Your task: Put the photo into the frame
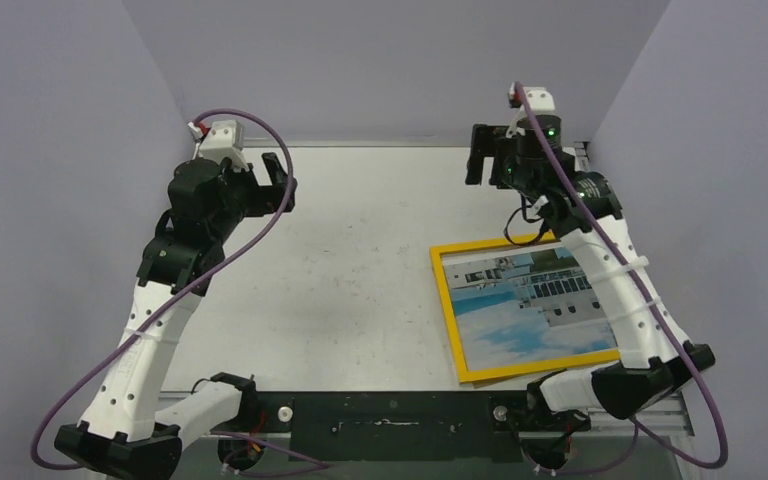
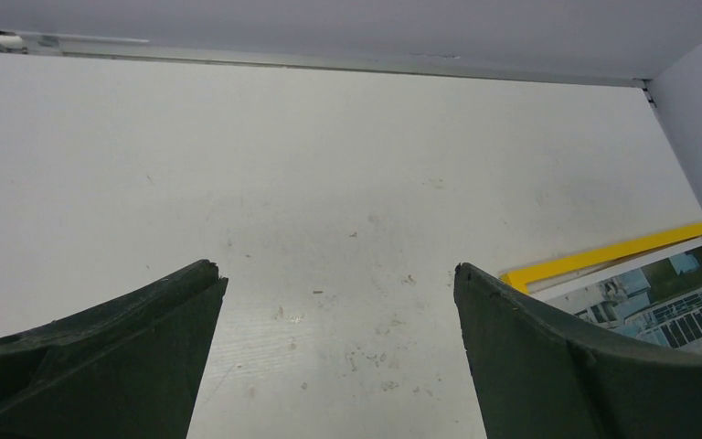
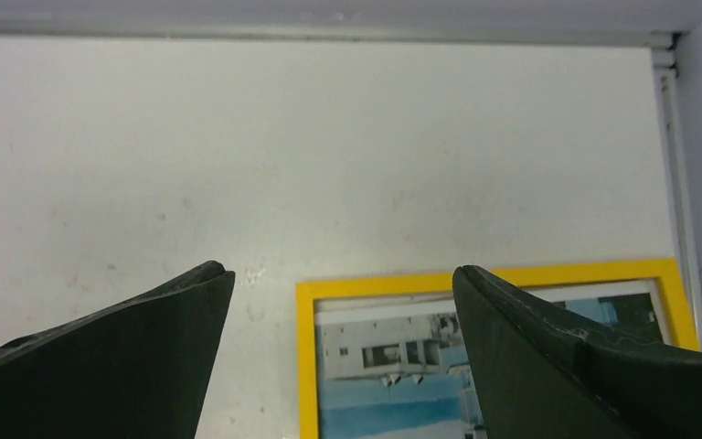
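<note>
Currently left claw (image 1: 282, 183), right claw (image 1: 485, 155) both hover raised, spread wide, empty.

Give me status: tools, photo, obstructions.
Left tool, right tool open, empty, raised. Blue-and-white rectangular photo lies inside thin yellow rectangular frame. Nothing lying on it.

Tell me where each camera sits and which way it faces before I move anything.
Top external: above and behind the arms, looking down on the table; both arms and their bases show, with the frame around the photo at right.
Left wrist: on the left arm, facing across the table to the far wall; left gripper open in the foreground.
Right wrist: on the right arm, facing down and forward; right gripper open above the frame.
Shared: both wrist views catch the frame and the photo.
</note>
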Controlling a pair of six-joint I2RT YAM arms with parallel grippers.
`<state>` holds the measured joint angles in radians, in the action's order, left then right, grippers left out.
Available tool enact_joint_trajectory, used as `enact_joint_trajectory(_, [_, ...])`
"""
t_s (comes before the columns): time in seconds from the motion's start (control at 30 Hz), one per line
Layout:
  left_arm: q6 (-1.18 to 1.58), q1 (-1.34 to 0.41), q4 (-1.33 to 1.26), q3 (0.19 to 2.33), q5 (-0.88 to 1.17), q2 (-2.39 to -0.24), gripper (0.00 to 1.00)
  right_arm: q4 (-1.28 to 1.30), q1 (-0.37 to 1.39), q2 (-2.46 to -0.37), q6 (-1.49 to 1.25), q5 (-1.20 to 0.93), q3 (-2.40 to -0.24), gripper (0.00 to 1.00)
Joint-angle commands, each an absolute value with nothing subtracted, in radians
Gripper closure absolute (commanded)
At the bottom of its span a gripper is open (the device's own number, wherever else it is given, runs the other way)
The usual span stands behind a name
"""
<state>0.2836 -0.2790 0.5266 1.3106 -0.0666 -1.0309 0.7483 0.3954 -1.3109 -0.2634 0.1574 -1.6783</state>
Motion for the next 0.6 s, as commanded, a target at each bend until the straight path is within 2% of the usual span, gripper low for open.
enact_joint_trajectory(0.0, [0.274, -0.279, 0.541, 1.292, -0.034, -1.056, 0.03, 0.932, 0.463, -1.381, -0.285, 0.113, -1.653, 0.06])
enact_joint_trajectory(0.2, [0.307, -0.278, 0.588, 1.235, -0.019, -1.066, 0.03, 0.923, 0.607, -1.425, -0.387, 0.188, -1.466, 0.11])
enact_joint_trajectory(0.37, [0.336, -0.276, 0.615, 1.193, -0.026, -1.069, 0.03, 0.917, 0.653, -1.523, -0.484, 0.177, -1.379, 0.16])
enact_joint_trajectory(0.47, [0.339, -0.275, 0.64, 1.182, -0.026, -1.075, 0.03, 0.933, 0.663, -1.588, -0.518, 0.184, -1.364, 0.23])
enact_joint_trajectory(0.57, [0.339, -0.275, 0.647, 1.169, -0.018, -1.076, 0.03, 0.923, 0.668, -1.614, -0.558, 0.246, -1.321, 0.36])
